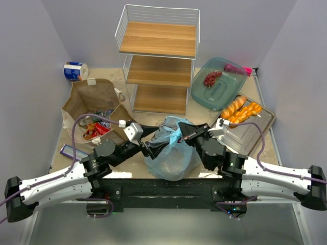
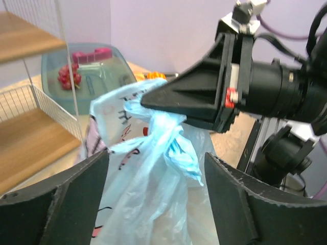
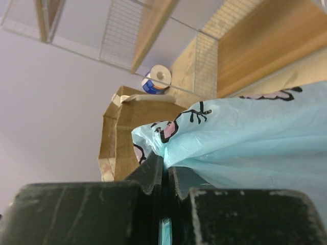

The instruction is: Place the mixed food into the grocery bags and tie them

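The light-blue plastic bag (image 1: 171,155) stands bulging between the arms, its top twisted into a bunch. My right gripper (image 1: 180,133) is shut on that bunched top; the right wrist view shows blue film pinched between the closed jaws (image 3: 166,168), and the left wrist view shows it gripping the twist (image 2: 153,104). My left gripper (image 2: 156,176) is open, its fingers (image 2: 56,199) spread either side of the bag's neck (image 2: 153,168) without touching it. The brown paper bag (image 1: 94,99) stands open at the left with red packets and other food (image 1: 94,130) inside. Orange-brown breads (image 1: 240,109) lie on a metal tray (image 1: 250,135).
A wire rack with wooden shelves (image 1: 158,56) stands at the back centre. A teal dish (image 1: 219,87) holding a red cluster (image 1: 212,77) sits right of it. A blue-and-white roll (image 1: 75,70) lies at the back left, and a purple bar (image 1: 69,149) lies near the left edge.
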You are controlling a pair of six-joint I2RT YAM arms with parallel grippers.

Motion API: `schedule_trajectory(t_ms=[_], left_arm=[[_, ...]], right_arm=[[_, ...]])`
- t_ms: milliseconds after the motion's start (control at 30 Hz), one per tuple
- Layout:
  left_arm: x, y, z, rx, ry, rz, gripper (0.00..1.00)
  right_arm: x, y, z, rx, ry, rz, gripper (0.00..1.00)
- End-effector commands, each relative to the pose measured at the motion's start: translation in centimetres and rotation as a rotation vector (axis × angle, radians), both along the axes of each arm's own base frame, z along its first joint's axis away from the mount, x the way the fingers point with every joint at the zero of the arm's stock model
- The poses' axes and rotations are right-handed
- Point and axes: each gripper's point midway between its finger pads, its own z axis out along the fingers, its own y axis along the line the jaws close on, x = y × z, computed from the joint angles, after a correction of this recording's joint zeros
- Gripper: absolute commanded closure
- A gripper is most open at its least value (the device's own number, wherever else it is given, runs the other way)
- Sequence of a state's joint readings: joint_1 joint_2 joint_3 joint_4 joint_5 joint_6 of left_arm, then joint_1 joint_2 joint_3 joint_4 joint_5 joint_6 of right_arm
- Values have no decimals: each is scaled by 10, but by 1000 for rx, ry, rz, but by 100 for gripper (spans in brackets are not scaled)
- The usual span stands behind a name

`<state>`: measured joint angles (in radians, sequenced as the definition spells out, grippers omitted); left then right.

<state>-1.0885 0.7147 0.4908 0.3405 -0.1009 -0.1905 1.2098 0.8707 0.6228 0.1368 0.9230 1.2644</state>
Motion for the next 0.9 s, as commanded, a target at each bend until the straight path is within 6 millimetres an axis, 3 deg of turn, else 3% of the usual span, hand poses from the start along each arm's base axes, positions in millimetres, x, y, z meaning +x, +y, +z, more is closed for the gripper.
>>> schedule_trajectory(t_ms=[0,167,300,500,733,867], left_arm=[[11,6,53,-59,-11,57,18],[23,-5,74,-102,22,9,20],[2,-29,82,-148,65,-211,27],[-25,-56,55,-126,180,-432,35],[-20,-53,31,-116,252,-425,43],[-10,-43,16,-101,290,-375,44]], right_arm=[[4,-39,40,-78,-182,-85,100],[-5,-45,65,-148,-293,6,100],[-6,-43,69,-188,-292,72,100],[-9,-27,60,-244,-238,200,100],[-20,8,39,-292,-180,404,100],[-23,16,34,-261,-184,453,100]])
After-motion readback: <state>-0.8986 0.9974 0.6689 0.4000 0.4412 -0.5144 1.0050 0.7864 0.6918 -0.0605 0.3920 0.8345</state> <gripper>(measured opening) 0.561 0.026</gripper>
